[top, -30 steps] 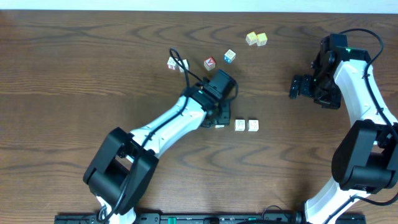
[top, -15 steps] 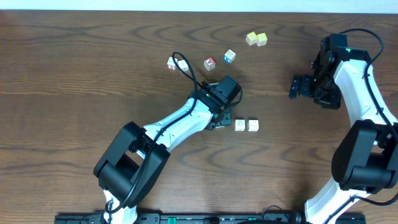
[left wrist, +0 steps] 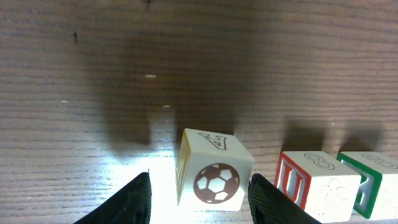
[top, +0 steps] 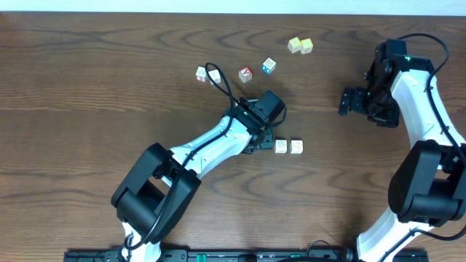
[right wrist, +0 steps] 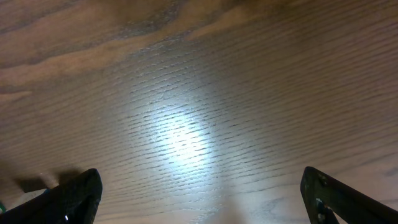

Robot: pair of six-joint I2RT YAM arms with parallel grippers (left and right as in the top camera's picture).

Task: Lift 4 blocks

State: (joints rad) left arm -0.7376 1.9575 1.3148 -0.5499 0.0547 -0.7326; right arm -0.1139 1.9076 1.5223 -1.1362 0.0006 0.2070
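Observation:
In the left wrist view a cream block with a brown football print (left wrist: 214, 180) rests on the table between the fingers of my left gripper (left wrist: 200, 202). The jaws are open: the right finger (left wrist: 270, 202) is at the block's side and a gap shows by the left finger (left wrist: 134, 202). Just right of it stand a block with a red U (left wrist: 311, 183) and a green-marked block (left wrist: 373, 180), also seen from overhead (top: 281, 147) (top: 296, 147). Another block (top: 201, 73) lies far back. My left gripper (top: 262, 143) hides the football block from overhead. My right gripper (top: 342, 102) (right wrist: 211, 205) is wide open over bare wood.
A red-faced cube (top: 245, 74) and a blue-faced cube (top: 269, 65) sit behind the left arm. Two pale yellow cubes (top: 294, 45) (top: 306, 46) lie further back. A black cable (top: 218, 78) loops over the table near the far block.
My left gripper has come down a little, closer to the table. The right arm has not moved.

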